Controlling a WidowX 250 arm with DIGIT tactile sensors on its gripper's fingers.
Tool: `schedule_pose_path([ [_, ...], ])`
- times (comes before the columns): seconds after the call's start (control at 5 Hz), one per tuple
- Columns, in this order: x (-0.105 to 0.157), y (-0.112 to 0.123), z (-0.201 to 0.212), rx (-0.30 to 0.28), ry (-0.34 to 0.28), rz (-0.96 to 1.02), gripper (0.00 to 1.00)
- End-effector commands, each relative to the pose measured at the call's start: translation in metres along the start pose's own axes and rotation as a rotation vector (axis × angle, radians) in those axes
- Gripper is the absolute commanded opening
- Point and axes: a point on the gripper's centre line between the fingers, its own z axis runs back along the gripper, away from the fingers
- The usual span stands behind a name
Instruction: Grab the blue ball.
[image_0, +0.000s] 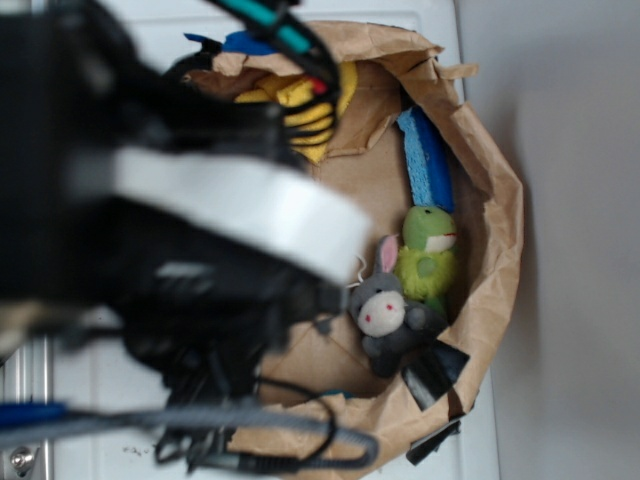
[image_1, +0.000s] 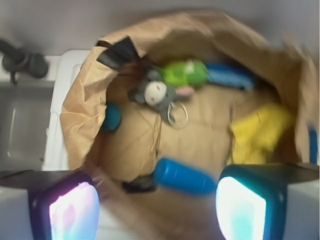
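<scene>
The blue ball (image_1: 111, 116) shows in the wrist view as a small round teal-blue shape against the left inner wall of the brown paper bag (image_1: 75, 105), partly hidden by a paper fold. My gripper (image_1: 157, 210) hangs open above the bag's near rim, nothing between its lit pads (image_1: 75, 212). The ball lies up and to the left of the jaws, well apart from them. In the exterior view my blurred arm (image_0: 190, 220) covers the bag's left side and the ball is hidden.
Also in the bag: a darker blue pin (image_1: 185, 176) just ahead of the jaws, a grey plush donkey (image_1: 155, 92), a green plush (image_1: 185, 72), a flat blue sponge (image_1: 230, 75) and a yellow toy (image_1: 257, 132). The bag's walls stand high all round.
</scene>
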Motion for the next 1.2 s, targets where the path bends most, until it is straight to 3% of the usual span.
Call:
schedule_pose_path([
  [0.0,0.031,0.016,-0.011,-0.102,-0.105,-0.372,1.0],
  [0.2,0.033,0.017,-0.026,-0.074,-0.104,-0.407,1.0],
  [0.6,0.031,0.007,-0.072,-0.105,-0.067,-0.488,1.0],
  [1.0,0.033,0.014,-0.083,-0.101,-0.059,-0.502,1.0],
])
